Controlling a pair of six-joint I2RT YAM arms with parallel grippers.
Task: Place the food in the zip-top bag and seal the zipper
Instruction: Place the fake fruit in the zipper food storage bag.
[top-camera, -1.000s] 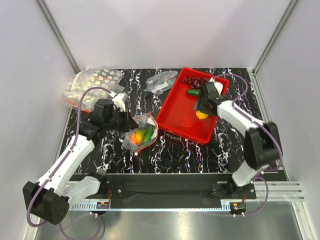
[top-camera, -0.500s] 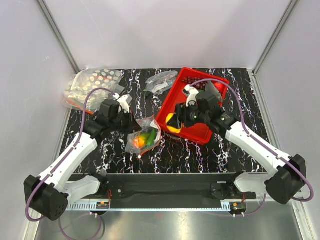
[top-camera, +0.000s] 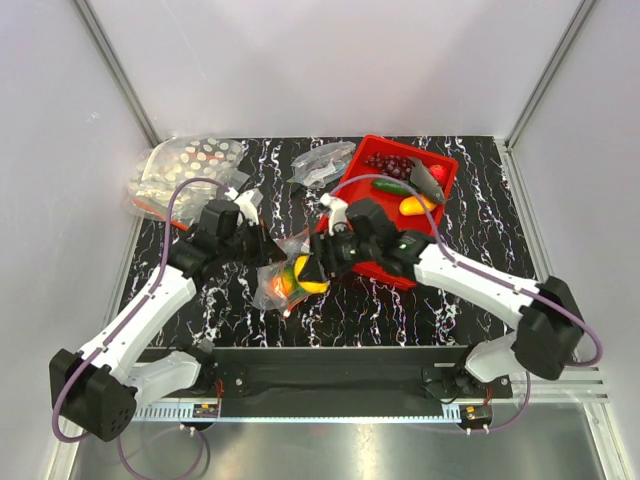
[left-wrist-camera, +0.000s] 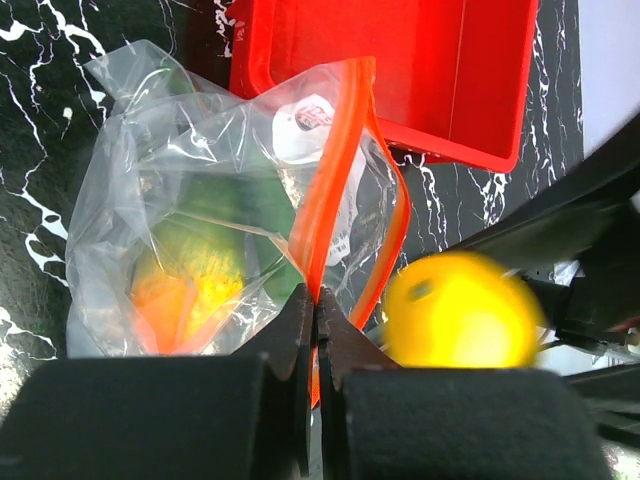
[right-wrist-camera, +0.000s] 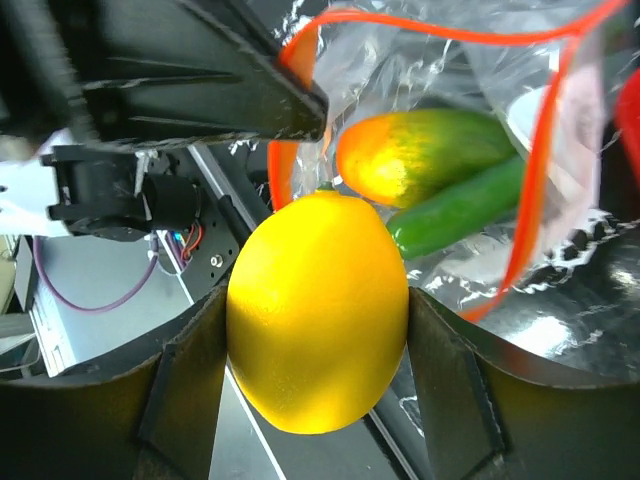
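zip-top bag (left-wrist-camera: 150, 180) left of tray (left-wrist-camera: 400, 70) | lemon (right-wrist-camera: 318, 325) at bag mouth | mango (right-wrist-camera: 400, 155) in bag

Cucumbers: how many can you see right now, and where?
2. One cucumber lies inside the bag beside the mango; another cucumber lies in the red tray near the grapes. More may be hidden.

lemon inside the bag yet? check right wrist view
No, the lemon is clamped in the right gripper, just outside the orange-rimmed mouth of the zip-top bag.
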